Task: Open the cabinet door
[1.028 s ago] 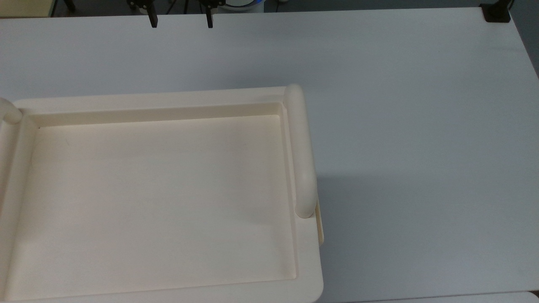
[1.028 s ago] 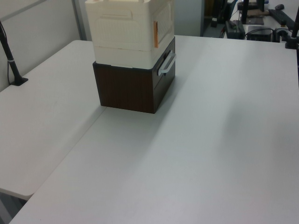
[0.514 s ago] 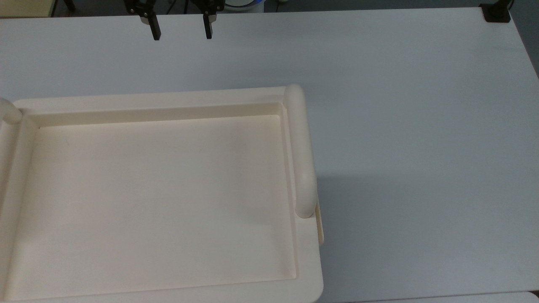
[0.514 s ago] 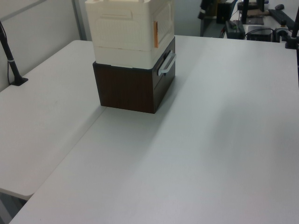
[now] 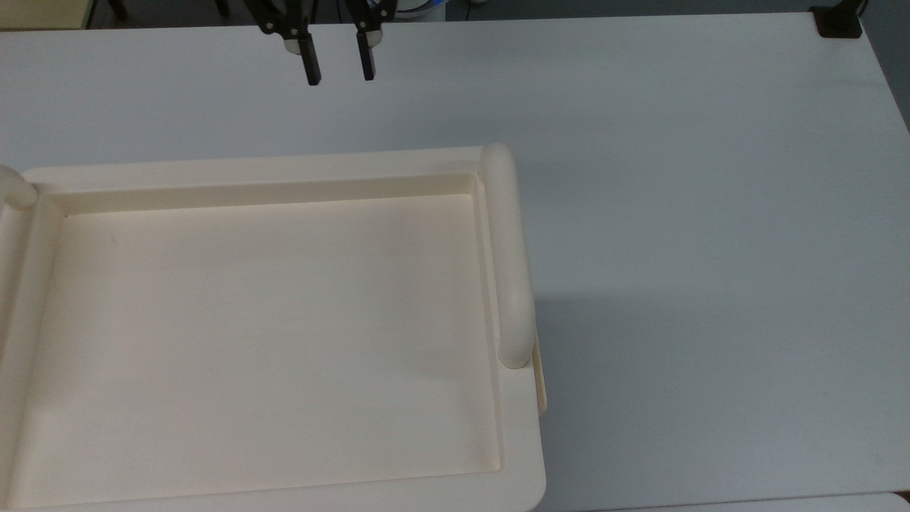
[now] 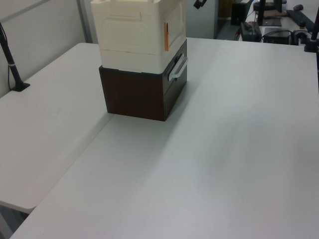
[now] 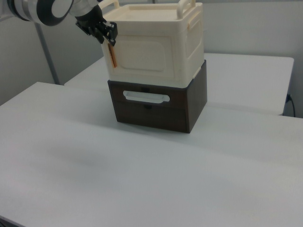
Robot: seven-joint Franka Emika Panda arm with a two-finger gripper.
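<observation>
The cream cabinet stands on a dark brown box, and its recessed tray top has a rounded rail at the top view's right. The cabinet door is the framed front panel in the right view, shut flat, with an orange strip along its left edge. In the left view the door is the side face, with the strip at its corner. My gripper is open and empty, beyond the cabinet's far edge in the top view. In the right view my gripper hovers by the door's upper left corner.
The dark brown box under the cabinet has a drawer with a white handle. A black post stands at the left view's left. A black clamp sits on the table's corner at the top view's upper right.
My gripper has come further into the top view, moving down and to the right toward the cabinet. The gap between its fingers looks narrower. The cabinet has not moved.
</observation>
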